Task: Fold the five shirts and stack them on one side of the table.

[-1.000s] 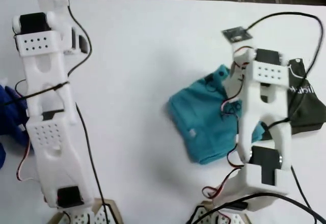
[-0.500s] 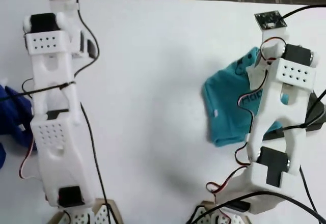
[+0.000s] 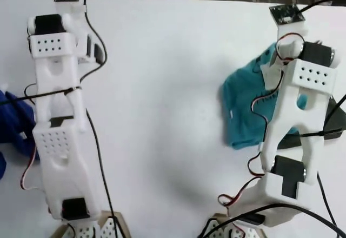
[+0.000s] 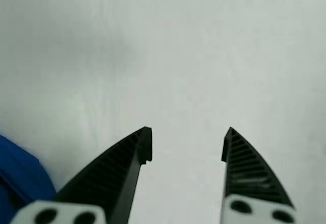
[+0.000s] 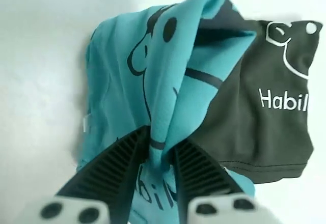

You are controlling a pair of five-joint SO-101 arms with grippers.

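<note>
Right wrist view: right gripper (image 5: pixel 162 158) clamped on a raised fold of the teal shirt (image 5: pixel 168 66). The teal cloth overlaps the edge of the dark shirt (image 5: pixel 265 127). High view: both lie at the right side of the white surface (image 3: pixel 162 59). Left gripper (image 4: pixel 186 142) fingers apart over bare surface, blue shirt (image 4: pixel 18 175) near.

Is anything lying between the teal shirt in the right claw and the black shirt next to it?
Nothing visible does. The right claw is shut on the teal shirt, whose lifted fold drapes against the black shirt.
</note>
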